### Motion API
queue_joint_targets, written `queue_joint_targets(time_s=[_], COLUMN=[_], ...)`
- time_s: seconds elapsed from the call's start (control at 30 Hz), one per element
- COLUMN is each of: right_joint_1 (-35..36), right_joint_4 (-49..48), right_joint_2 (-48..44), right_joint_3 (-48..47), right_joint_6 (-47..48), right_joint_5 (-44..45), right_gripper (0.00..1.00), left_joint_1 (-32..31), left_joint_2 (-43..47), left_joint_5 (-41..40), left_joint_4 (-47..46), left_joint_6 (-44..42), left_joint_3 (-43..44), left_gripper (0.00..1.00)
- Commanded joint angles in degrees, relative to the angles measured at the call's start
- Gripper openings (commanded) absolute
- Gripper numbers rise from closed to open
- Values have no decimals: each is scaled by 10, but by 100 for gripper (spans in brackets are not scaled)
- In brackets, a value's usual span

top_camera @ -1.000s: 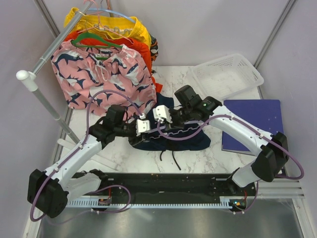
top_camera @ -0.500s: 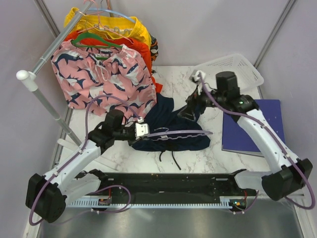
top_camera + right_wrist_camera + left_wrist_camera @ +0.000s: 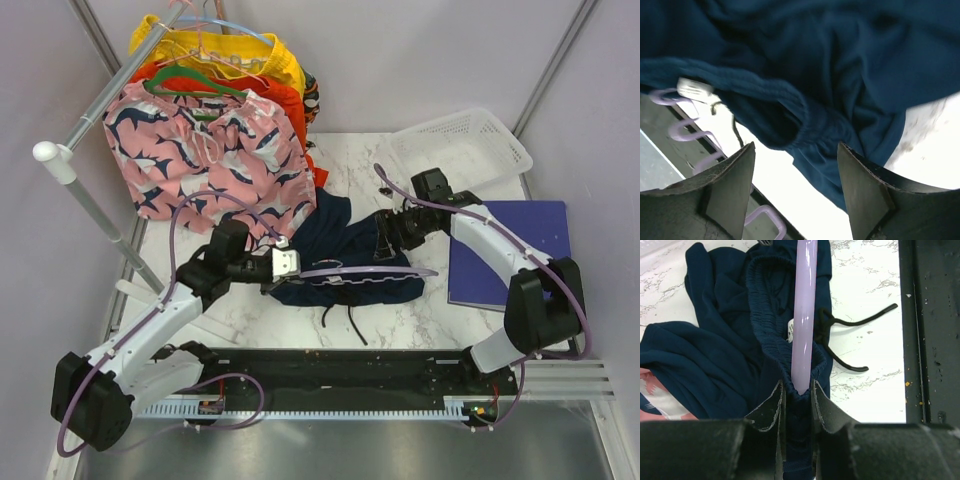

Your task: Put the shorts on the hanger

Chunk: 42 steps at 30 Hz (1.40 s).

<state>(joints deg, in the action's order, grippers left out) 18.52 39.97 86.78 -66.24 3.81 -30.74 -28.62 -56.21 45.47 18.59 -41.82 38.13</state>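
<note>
Two grippers at dark navy blue fabric shorts (image 3: 350, 250) heaped mid-table on white marbled tabletop (image 3: 440, 310), left gripper (image 3: 796, 390) pinched on thin pale plastic hanger (image 3: 804, 315) running along the elastic waistband, right gripper (image 3: 795, 147) spread wide just above the fabric.

Bright, even light; soft shadows. Right wrist view motion-blurred; tabletop (image 3: 865, 270) overexposed.
</note>
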Motion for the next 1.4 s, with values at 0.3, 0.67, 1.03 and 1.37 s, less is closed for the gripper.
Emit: queue_joint_targets(time_s=[0.3,0.67,1.03,1.37], right_joint_1=[47,24,-139,-223], right_joint_4=[-111,-160,-2,58], right_joint_2=[20,0,-64,-79], right_joint_3=[97,141,81,12], right_joint_6=[-99,-94,13,74], right_joint_5=[76,199,174,154], right_gripper=[68,19,0,0], left_joint_1=[1,42,106,106], left_joint_2=[7,41,49,-13], left_joint_5=[41,36,-60,-132], left_joint_4=[-43,-39,-4,69], left_joint_6=[27,86,59,-51], left_joint_3=[41,35,41,78], left_gripper=[2,2,2,2])
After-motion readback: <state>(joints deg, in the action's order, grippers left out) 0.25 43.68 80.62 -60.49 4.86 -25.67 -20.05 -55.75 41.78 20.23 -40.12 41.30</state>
